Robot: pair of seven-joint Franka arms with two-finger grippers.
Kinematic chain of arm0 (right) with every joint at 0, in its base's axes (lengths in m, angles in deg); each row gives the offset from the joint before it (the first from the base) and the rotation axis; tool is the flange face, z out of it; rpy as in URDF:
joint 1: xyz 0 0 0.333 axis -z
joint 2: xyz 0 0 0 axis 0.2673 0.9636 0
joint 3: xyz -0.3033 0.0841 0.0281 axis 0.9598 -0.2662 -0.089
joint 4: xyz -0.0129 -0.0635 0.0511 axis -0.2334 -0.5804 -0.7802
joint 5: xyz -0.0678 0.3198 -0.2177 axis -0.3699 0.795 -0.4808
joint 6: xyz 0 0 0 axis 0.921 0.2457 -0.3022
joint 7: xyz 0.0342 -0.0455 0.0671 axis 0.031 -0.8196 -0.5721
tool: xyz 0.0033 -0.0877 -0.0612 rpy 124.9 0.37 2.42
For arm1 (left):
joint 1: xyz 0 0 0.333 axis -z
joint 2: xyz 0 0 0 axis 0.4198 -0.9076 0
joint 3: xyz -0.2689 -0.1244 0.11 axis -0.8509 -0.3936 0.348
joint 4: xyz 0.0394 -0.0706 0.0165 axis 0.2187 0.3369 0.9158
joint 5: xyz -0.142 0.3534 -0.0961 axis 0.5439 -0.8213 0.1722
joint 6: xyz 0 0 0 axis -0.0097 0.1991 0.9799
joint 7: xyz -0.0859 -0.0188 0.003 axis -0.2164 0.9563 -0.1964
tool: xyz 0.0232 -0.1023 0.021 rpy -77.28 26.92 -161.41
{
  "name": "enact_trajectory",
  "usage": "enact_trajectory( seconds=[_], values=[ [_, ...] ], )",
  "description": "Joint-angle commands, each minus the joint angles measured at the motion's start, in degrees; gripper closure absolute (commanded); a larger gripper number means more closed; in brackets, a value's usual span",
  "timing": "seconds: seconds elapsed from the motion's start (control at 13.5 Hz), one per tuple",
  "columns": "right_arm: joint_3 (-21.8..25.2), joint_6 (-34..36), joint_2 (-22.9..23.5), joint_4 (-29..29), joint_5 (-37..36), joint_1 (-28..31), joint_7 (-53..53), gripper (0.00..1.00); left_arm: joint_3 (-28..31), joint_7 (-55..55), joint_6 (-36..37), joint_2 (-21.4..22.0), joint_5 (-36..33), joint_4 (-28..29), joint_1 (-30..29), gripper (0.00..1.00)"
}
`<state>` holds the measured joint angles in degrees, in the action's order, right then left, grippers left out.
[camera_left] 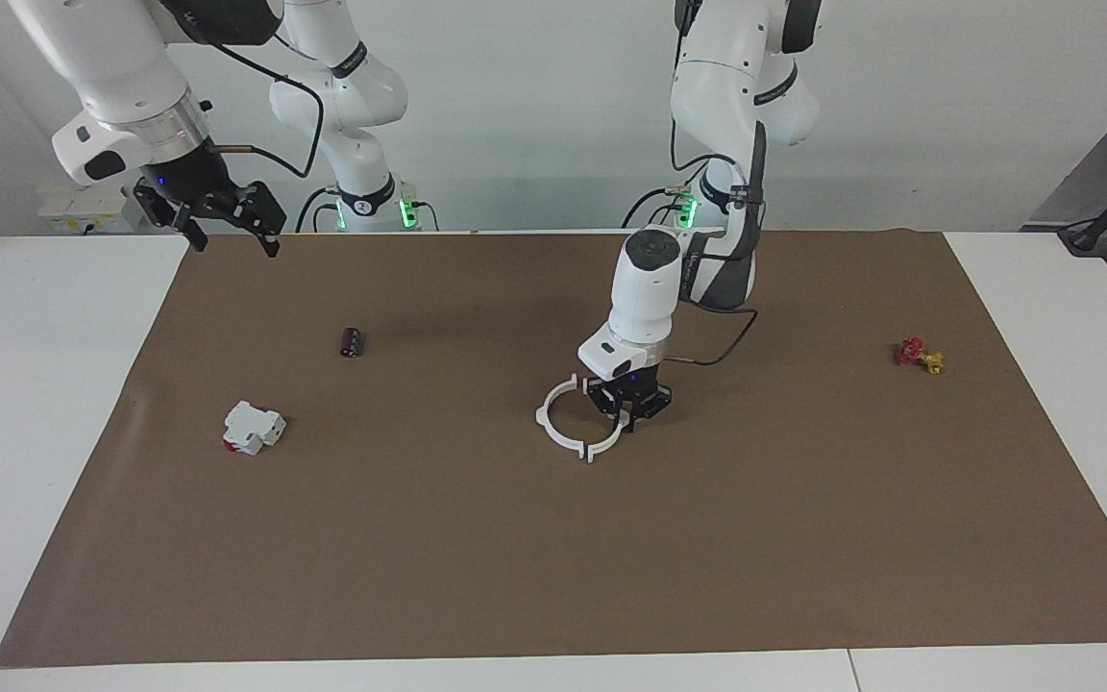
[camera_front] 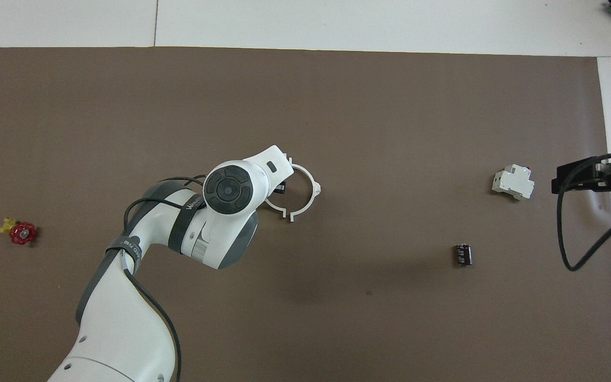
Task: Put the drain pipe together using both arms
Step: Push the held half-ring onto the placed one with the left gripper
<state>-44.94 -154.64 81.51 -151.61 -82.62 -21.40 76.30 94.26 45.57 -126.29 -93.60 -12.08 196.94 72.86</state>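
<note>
The drain pipe lies on the brown mat near the middle as two white half-rings set end to end in a ring shape. One half-ring (camera_left: 548,415) (camera_front: 312,187) is fully in view. The other half-ring (camera_left: 608,444) is mostly hidden under my left gripper (camera_left: 632,415), which is down at mat level on that side of the ring. A narrow seam with paired tabs shows where the halves meet. In the overhead view the left wrist (camera_front: 231,188) covers the gripper. My right gripper (camera_left: 233,238) (camera_front: 592,180) is open, empty and raised over the mat's edge at the right arm's end.
A blocky white part with a red end (camera_left: 253,427) (camera_front: 513,182) and a small dark cylinder (camera_left: 353,341) (camera_front: 462,254) lie toward the right arm's end. A small red and yellow valve piece (camera_left: 919,354) (camera_front: 20,232) lies toward the left arm's end.
</note>
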Motion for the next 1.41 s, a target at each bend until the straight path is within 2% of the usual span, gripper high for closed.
enact_trajectory(
  seconds=[0.0,1.33],
  values=[
    [-0.2,0.1,-0.7,-0.6,0.7,0.4,-0.3,0.0,0.5,0.3,-1.3,1.8,-0.9,3.0,1.2,1.0],
    [-0.2,0.1,-0.7,-0.6,0.8,0.4,-0.3,0.0,0.5,2.4,-1.5,1.9,-0.4,3.6,2.3,1.0]
  ],
)
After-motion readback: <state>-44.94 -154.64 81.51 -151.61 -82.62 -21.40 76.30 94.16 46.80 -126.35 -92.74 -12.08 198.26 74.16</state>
